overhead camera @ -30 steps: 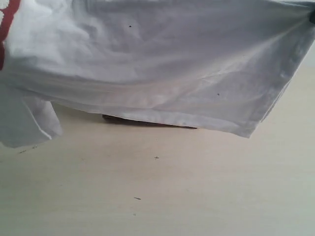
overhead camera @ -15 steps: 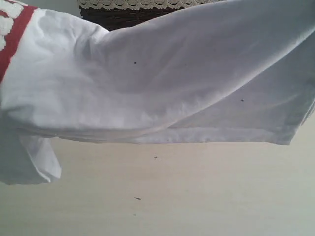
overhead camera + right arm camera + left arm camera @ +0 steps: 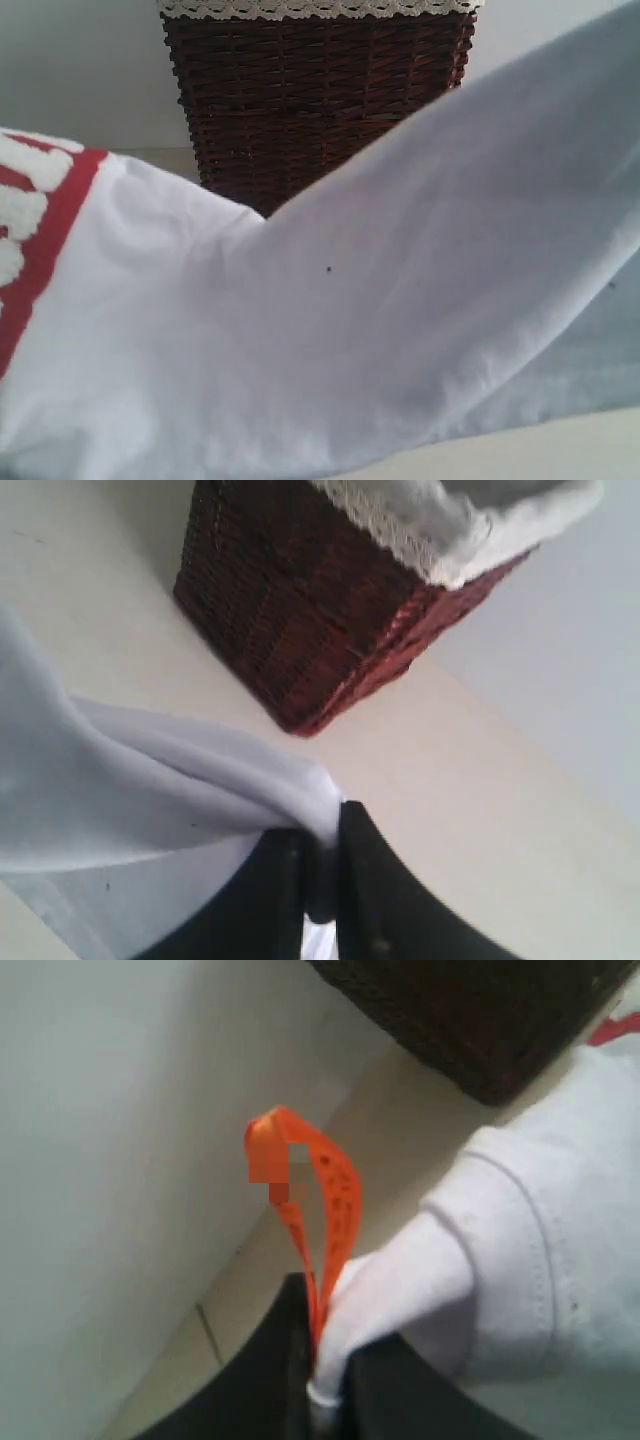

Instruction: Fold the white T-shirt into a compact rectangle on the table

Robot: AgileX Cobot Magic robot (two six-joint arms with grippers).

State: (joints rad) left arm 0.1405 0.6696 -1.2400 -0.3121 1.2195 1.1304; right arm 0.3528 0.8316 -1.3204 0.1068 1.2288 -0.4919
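L claw (image 3: 322, 1360), R claw (image 3: 318, 855) grip T-shirt (image 3: 350, 330) edges; basket (image 3: 320, 100) near.

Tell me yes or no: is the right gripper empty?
No, the right gripper pinches a bunched fold of the white T-shirt.

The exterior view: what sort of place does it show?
Probably a home-like laundry corner, perhaps staged: a dark wicker basket with a lace-edged liner stands on a pale table against a plain wall, and a white T-shirt is held up in front.
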